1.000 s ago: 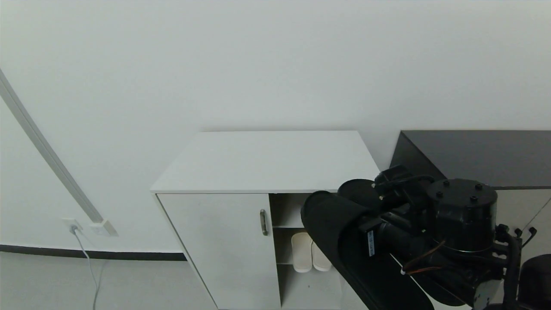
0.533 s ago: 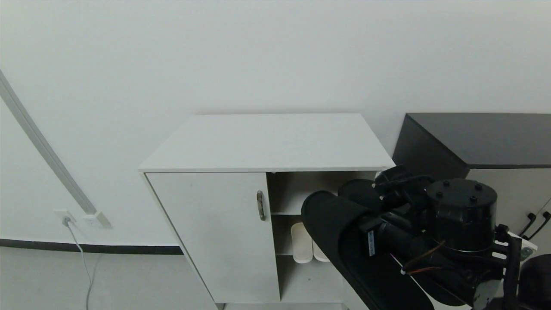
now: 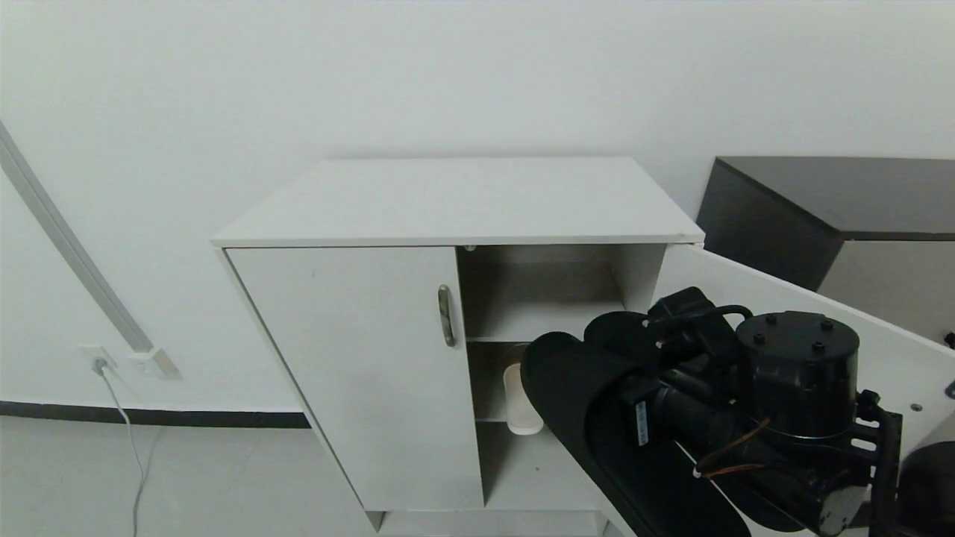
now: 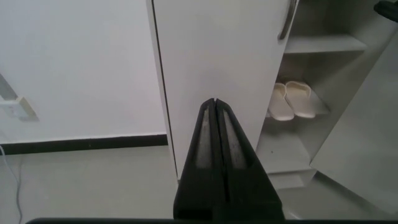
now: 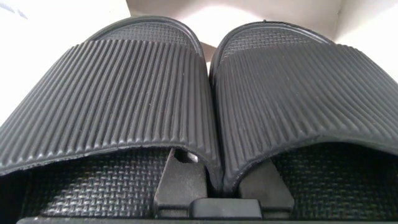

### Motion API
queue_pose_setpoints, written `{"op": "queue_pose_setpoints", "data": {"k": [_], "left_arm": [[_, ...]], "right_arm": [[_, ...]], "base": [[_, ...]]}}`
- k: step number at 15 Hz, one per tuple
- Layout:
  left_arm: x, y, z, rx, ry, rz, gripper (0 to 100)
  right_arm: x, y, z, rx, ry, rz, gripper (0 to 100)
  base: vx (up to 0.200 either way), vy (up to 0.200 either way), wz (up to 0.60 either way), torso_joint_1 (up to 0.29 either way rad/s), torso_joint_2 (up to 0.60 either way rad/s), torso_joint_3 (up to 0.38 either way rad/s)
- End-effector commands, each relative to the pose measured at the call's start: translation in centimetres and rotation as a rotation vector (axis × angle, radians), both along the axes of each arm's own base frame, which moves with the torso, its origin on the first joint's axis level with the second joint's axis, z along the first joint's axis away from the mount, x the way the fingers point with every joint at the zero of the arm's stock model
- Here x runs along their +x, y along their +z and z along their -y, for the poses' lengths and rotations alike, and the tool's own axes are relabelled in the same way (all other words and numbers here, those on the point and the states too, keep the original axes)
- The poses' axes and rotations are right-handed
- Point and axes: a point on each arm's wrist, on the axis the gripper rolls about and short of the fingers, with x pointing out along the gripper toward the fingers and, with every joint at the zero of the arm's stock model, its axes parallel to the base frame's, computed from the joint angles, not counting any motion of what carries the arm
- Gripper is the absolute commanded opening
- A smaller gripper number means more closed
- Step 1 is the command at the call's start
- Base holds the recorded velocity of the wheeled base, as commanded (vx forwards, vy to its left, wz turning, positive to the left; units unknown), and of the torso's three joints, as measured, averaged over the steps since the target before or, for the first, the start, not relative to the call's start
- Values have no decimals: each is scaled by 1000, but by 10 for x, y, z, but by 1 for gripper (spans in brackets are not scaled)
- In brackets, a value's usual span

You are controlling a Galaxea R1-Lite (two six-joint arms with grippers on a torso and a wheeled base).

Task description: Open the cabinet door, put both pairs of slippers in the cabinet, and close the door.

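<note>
The right tool [image 5: 217, 190] grips the black slippers [image 5: 124, 93] in front of the open cabinet [image 3: 462, 198], and they may bump the shelf [image 3: 537, 337] or the white slippers [image 4: 290, 101] and slip out.

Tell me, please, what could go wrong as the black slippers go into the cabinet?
The black slippers, pinched together in the right hand, may catch the middle shelf or shove the white slippers on it. The open door stands close beside the right arm and could get knocked.
</note>
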Motion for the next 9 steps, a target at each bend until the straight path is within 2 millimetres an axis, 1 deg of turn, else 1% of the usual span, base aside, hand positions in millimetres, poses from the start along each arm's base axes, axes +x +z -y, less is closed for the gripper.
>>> {"op": "queue_pose_setpoints", "data": {"k": [1, 5, 9], "left_arm": [[0, 0, 0, 0, 0, -2, 0], [0, 0, 0, 0, 0, -2, 0], [0, 0, 0, 0, 2, 1, 0]], "right_arm": [[0, 0, -1, -1, 2, -1, 0], [1, -4, -2, -10, 2, -9, 0], [0, -5, -4, -12, 6, -11, 0]], "base": [[0, 0, 0, -159, 486, 330], [0, 0, 0, -135, 471, 332], [0, 0, 0, -100, 458, 351]]}}
